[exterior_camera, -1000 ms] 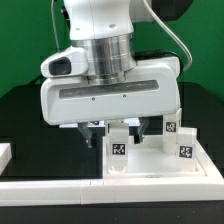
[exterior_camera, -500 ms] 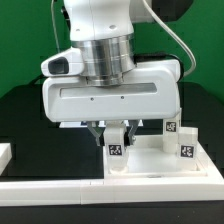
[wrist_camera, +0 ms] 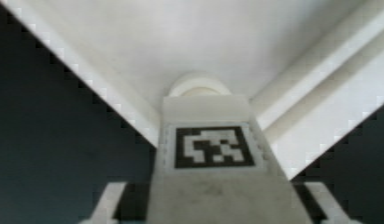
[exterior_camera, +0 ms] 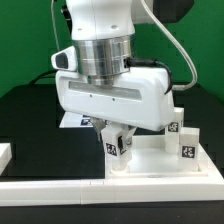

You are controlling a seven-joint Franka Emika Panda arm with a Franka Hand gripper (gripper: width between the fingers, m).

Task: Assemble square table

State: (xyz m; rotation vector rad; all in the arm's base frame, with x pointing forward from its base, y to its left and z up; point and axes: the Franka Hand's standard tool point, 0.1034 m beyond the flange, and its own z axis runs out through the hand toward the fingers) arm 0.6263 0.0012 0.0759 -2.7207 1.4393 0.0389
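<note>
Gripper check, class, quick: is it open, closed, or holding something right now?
Gripper: closed on a white tagged leg, which stands on the square table; the wrist view shows the leg between the fingers.

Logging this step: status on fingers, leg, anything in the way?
Fingers shut on leg. Leg upright at tabletop corner. Two other legs stand clear, nothing blocking.
</note>
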